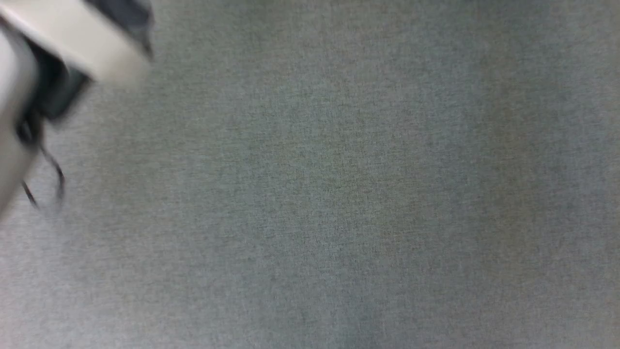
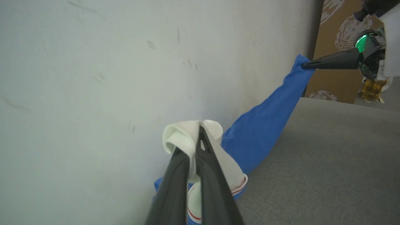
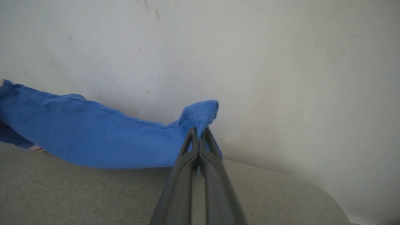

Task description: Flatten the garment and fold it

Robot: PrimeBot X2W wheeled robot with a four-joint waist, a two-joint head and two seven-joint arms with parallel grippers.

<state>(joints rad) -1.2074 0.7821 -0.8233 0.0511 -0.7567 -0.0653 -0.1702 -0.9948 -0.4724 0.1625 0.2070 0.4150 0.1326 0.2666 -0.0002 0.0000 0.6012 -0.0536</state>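
My head view is blurred. A pale piece of arm (image 1: 72,43) is cut off at its upper left corner, with a thin dark cable (image 1: 58,179) hanging below it, and past that lies the grey cloth top of the bench (image 1: 339,194). I cannot tell which part of the arm it is.

From my left wrist, my left jaws are pressed together on a bunched white sleeve (image 2: 182,137) of the shirt (image 2: 259,131). The fingers (image 2: 175,187) cover the lower part of the sleeve. Its red-and-white trim (image 2: 239,186) peeks out just right of them. From there the blue cloth runs up and away to the far right, where one dark finger (image 2: 331,61) of my right jaws meets its corner.

My right wrist shows that grip from close. The fingers (image 3: 181,181) are pressed together and pinch a blue corner. The shirt (image 3: 93,134) stretches away to the left, sagging toward the bench (image 3: 78,193), and its far end is cut off by the picture's edge. I cannot tell whether its lower edge rests on the bench. The cloth is bunched lengthwise, so its front is hidden.

A pale scuffed wall (image 2: 93,78) stands close behind the shirt. At the far right, past the wall's end, the left wrist also shows a brown board with swirl marks (image 2: 334,34) and something in yellow plaid (image 2: 372,89), too small to name.
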